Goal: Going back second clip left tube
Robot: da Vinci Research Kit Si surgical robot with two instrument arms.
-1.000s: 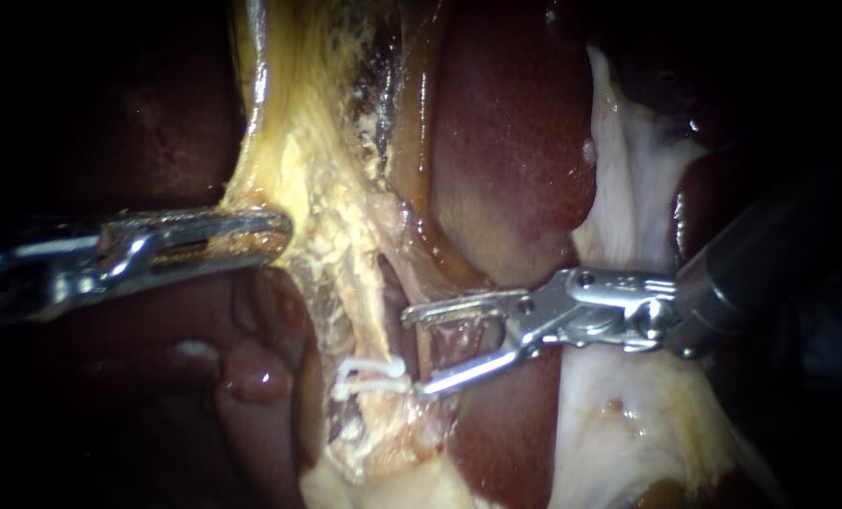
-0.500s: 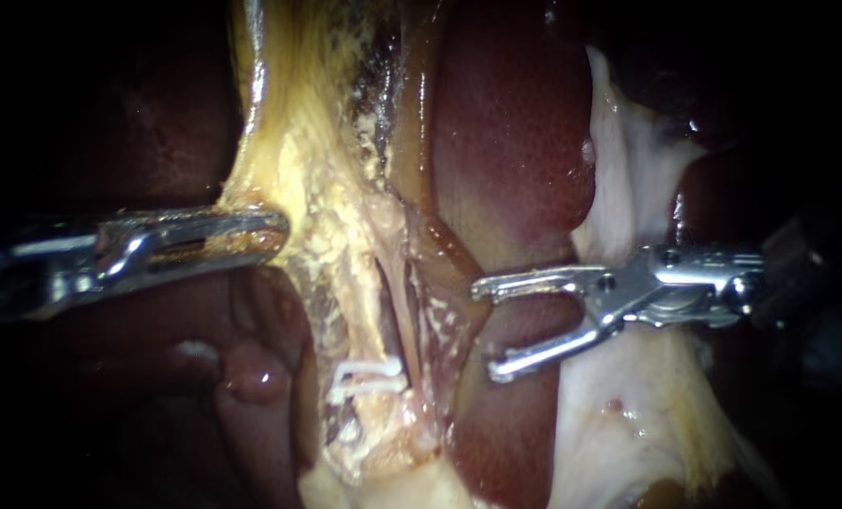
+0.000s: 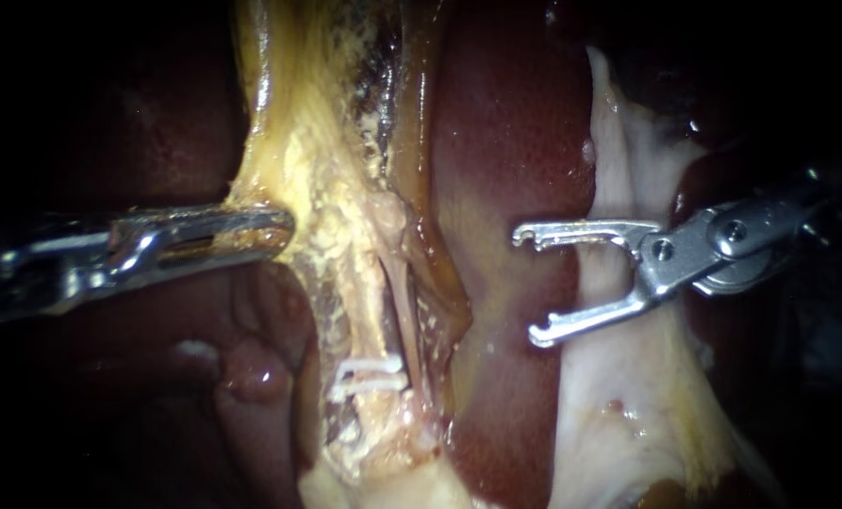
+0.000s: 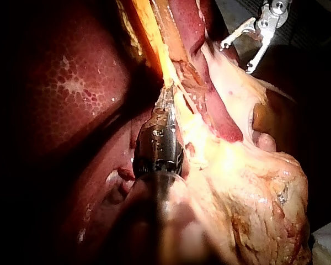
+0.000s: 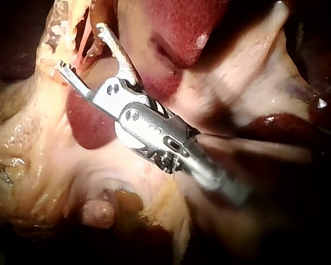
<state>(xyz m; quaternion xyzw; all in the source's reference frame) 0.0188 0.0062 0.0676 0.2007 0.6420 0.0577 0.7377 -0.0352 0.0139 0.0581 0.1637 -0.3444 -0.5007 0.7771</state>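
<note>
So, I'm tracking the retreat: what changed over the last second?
The right instrument withdrew rightward and slightly up, away from the white clips, end effector open and empty throughout. The left instrument stayed shut on the yellowish tissue; the clips did not move.

The left instrument [image 3: 274, 229] comes in from the left and holds the edge of a strip of tissue [image 3: 336, 217] in the middle. Lower down, two clips [image 3: 369, 374] sit across a tube [image 3: 400, 302]. The right instrument [image 3: 529, 283] is well to their right, jaws apart, in front of the liver [image 3: 515, 132].
</note>
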